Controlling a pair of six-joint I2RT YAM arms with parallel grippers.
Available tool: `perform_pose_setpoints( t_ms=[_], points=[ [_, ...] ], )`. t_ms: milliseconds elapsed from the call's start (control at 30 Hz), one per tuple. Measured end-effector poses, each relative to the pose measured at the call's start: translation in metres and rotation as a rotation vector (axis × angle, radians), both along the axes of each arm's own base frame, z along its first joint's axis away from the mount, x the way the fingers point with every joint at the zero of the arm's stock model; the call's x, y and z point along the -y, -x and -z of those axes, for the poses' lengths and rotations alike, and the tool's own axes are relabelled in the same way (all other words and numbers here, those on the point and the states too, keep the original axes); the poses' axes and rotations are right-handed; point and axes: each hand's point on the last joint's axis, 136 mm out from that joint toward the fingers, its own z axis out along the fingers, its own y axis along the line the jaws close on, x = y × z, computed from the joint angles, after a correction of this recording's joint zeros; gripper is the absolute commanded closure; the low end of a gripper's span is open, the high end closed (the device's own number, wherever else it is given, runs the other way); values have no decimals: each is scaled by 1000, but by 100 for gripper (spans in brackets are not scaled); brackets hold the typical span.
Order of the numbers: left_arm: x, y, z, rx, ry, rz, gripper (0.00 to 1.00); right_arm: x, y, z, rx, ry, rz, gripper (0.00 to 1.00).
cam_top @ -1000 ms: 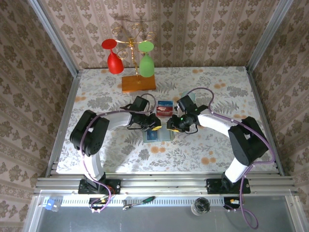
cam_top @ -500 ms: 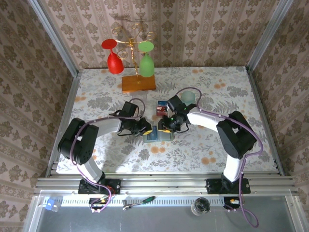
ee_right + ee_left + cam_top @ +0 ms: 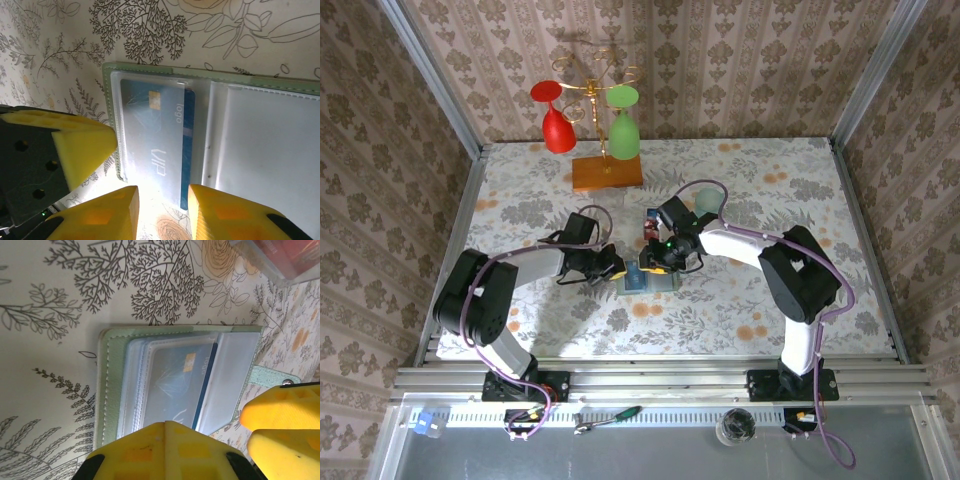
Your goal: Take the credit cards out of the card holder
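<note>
The card holder (image 3: 648, 281) lies open and flat on the table, with a pale green rim (image 3: 112, 390) and clear sleeves (image 3: 265, 145). A blue credit card (image 3: 150, 135) sits in a sleeve (image 3: 180, 385), and its near edge lies inside the holder's rim. My left gripper (image 3: 170, 427) is shut with nothing between its fingers, its tip at the holder's left side (image 3: 613, 268). My right gripper (image 3: 162, 210) is open just above the blue card's near edge (image 3: 655, 258). Each gripper's yellow fingers appear in the other wrist view.
A clear plastic box (image 3: 661, 222) holding a red card (image 3: 280, 257) stands just behind the holder. At the back, an orange-brown wooden slab (image 3: 607, 172) carries a rack with a red glass (image 3: 557, 128) and a green glass (image 3: 623, 130).
Both grippers have shifted left over the holder. The left jaws have closed fully. The right jaws keep the same gap.
</note>
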Motion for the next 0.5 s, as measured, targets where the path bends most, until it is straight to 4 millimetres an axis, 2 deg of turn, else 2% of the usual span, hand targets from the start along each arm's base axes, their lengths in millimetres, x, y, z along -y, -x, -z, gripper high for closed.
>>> perform_pose_setpoints(
  t_ms=[500],
  points=[
    [-5, 7, 13, -21, -22, 1, 100, -6, 5, 15, -42, 4, -19, 68]
  ],
)
